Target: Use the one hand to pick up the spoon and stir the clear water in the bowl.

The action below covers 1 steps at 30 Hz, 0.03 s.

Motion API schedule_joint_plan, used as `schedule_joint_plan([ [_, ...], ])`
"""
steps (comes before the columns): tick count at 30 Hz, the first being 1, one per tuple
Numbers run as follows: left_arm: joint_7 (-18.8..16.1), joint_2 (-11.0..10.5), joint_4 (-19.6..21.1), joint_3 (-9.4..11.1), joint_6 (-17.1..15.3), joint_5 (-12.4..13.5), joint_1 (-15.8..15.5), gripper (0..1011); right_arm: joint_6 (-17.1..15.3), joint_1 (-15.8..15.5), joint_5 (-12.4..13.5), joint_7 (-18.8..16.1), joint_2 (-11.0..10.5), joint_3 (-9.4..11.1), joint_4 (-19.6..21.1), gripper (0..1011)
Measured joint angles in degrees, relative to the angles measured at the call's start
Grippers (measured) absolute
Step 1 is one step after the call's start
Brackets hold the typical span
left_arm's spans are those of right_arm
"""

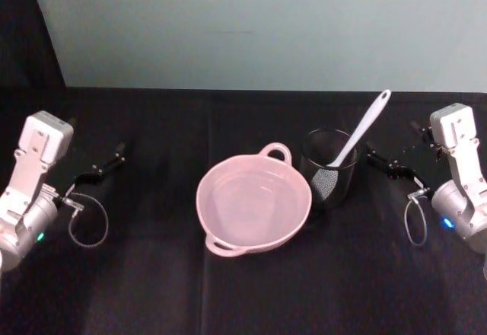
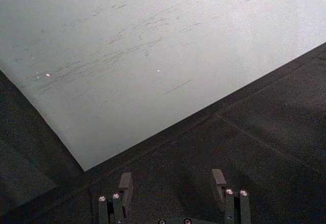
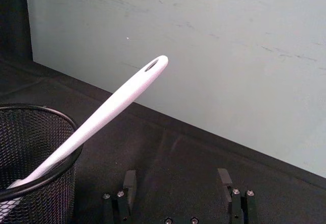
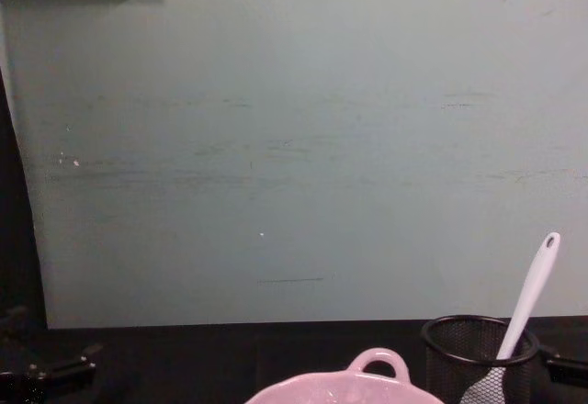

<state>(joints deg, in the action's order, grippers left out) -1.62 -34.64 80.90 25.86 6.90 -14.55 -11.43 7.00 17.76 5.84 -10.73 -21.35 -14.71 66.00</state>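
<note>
Black table (image 1: 152,289): bears everything.
Pink bowl (image 1: 253,202): centre, holding clear water.
Mesh cup (image 1: 329,169): right of bowl.
Spoon (image 1: 359,135): leaning in cup.
Right gripper (image 1: 383,162): right of cup, jaws released.
Left gripper (image 1: 106,164): far left, jaws released.

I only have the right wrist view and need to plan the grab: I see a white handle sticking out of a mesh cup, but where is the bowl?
Observer: The pink bowl sits on the table just to the robot's left of the mesh cup, close beside it.
Operator: Where is the spoon's blade?
Observer: The spoon stands blade-down inside the cup, its handle leaning toward the right tool.
Operator: Is the left arm in the way?
Observer: No, the left tool is open at the table's far left, well away from the bowl.
</note>
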Motion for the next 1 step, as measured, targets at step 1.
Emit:
schedule_joint_plan([
  [1, 0.00, 0.00, 0.00, 0.00, 0.00, 0.00, 0.00, 1011, 0.00, 0.00, 0.00, 0.00, 0.00, 0.00, 0.00, 1003],
])
